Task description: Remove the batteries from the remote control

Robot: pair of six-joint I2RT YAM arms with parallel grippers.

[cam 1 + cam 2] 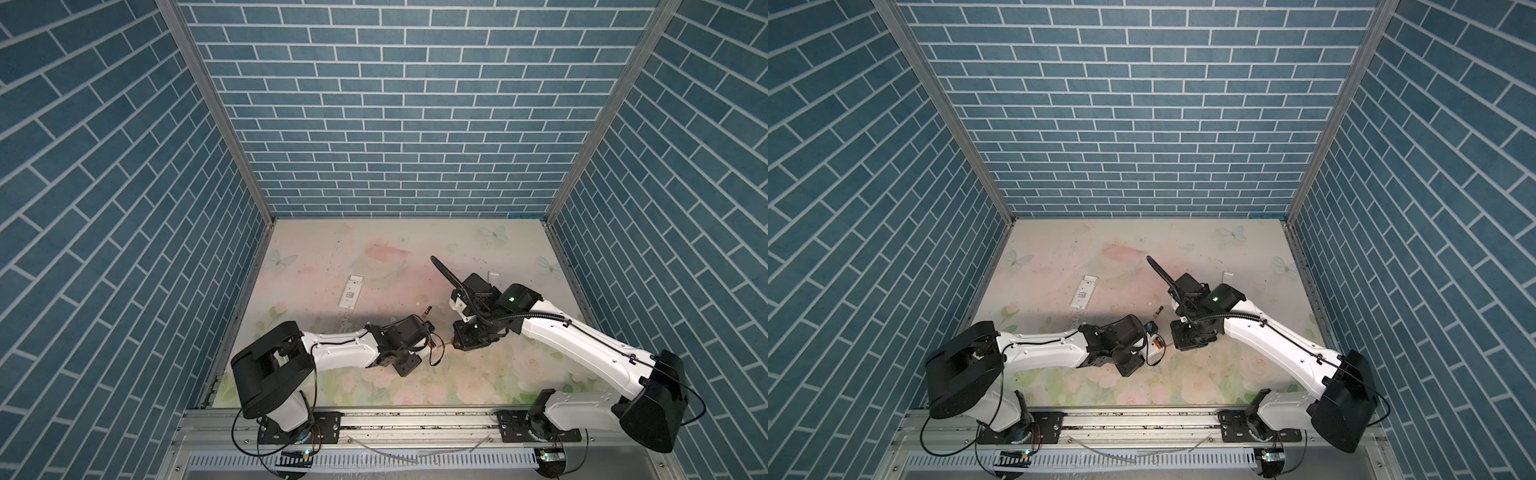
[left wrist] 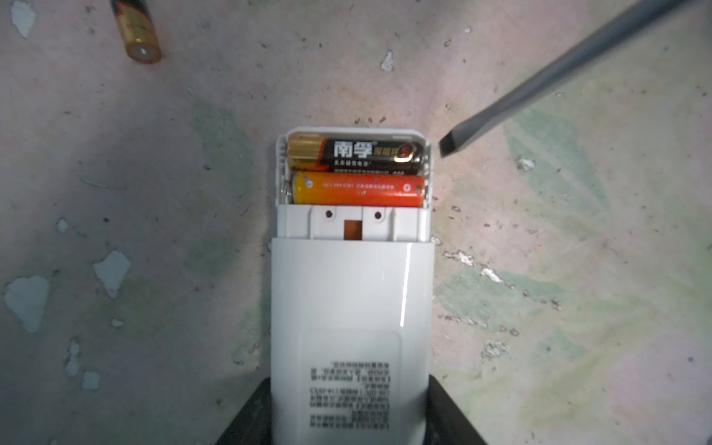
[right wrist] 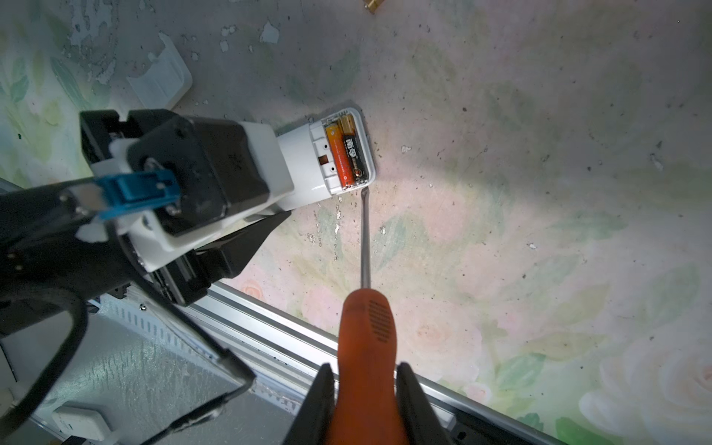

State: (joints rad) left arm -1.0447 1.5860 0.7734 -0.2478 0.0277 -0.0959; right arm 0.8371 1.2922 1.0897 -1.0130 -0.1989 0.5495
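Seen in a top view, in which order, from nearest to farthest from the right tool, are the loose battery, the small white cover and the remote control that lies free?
1. The loose black-and-gold cylindrical battery, just left of the right tool.
2. The small white plastic cover, behind the tool, toward the back wall.
3. The free-lying white plastic remote control, far on the left.

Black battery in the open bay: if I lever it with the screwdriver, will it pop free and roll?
Likely stiff: the black battery is a hard-looking cylinder, so it should lift whole. Probably snug, seated in the remote beside the orange battery. Once free it may roll; a loose battery lies nearby.
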